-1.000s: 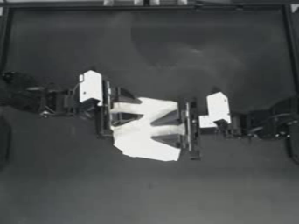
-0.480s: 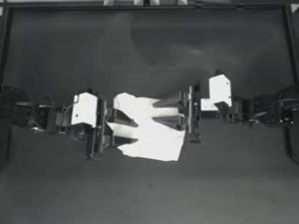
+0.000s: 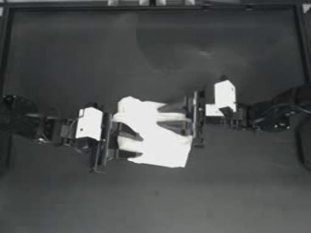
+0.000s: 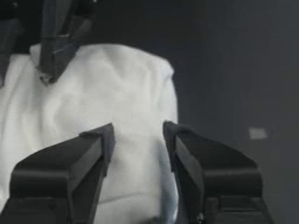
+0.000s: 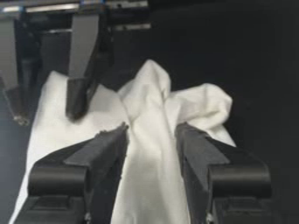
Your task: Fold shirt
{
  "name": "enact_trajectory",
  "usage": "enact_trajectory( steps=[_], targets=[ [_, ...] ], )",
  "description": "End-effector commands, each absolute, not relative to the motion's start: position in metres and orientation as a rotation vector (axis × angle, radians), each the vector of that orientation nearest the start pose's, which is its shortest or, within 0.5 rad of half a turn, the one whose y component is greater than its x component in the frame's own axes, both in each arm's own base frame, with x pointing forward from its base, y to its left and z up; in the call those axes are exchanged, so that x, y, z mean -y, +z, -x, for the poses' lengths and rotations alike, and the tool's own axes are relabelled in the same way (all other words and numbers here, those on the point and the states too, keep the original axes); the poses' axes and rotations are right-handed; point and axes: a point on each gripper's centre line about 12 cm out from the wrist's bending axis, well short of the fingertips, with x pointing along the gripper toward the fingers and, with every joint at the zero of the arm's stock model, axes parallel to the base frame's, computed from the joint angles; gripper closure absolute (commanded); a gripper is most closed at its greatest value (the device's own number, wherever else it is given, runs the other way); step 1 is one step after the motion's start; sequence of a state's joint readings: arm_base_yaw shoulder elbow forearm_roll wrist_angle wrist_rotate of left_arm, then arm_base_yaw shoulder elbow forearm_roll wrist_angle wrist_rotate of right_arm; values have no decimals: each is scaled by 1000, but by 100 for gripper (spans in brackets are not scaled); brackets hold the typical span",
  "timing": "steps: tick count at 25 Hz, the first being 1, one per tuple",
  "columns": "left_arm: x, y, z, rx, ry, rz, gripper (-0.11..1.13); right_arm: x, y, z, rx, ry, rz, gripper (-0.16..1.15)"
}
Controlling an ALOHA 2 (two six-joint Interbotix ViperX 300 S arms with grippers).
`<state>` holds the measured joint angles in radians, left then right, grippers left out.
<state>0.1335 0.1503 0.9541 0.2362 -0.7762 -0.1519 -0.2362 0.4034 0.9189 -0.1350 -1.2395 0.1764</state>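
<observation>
since a second ago your left tool [image 3: 118,139] is sliding a little lower, while your right tool [image 3: 182,119] is drifting slightly inward; the shirt [image 3: 152,136] is keeping about the same shape between them as they shift.

starting close in: in the left wrist view your left tool [image 4: 137,144] is open over the shirt [image 4: 111,92], jaws wide apart over flat cloth with white fabric filling the gap. in the right wrist view your right tool [image 5: 151,140] is doing the same, jaws open around a raised fold of the shirt [image 5: 149,105] that stands up in soft peaks beyond them.

farther out, from above, the shirt is sitting near the middle of the counter as a compact, crumpled bundle, with an open tool at each side, with a loose flap hanging out toward the near edge.

you are handling something light, limp and soft: it is holding no shape of its own, sagging and creasing wherever you are not supporting it. it looks unlikely to slip from a firm pinch, but layers are likely sliding over one another. you are better off taking hold at an edge or corner, gripping through all layers, rather than at a mid-panel ridge.
</observation>
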Motion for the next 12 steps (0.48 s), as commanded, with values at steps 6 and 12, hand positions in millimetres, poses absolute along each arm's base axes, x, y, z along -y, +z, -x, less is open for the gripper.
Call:
enact_trajectory(
  steps=[6, 12],
  targets=[
    [-30, 86, -344, -308, -15, 74, 24, 72, 60, -353, -43, -123, -175, 22],
    [-29, 65, -337, -337, -1, 106, 24, 75, 47, -350, -64, -134, -188, 22]
  ],
)
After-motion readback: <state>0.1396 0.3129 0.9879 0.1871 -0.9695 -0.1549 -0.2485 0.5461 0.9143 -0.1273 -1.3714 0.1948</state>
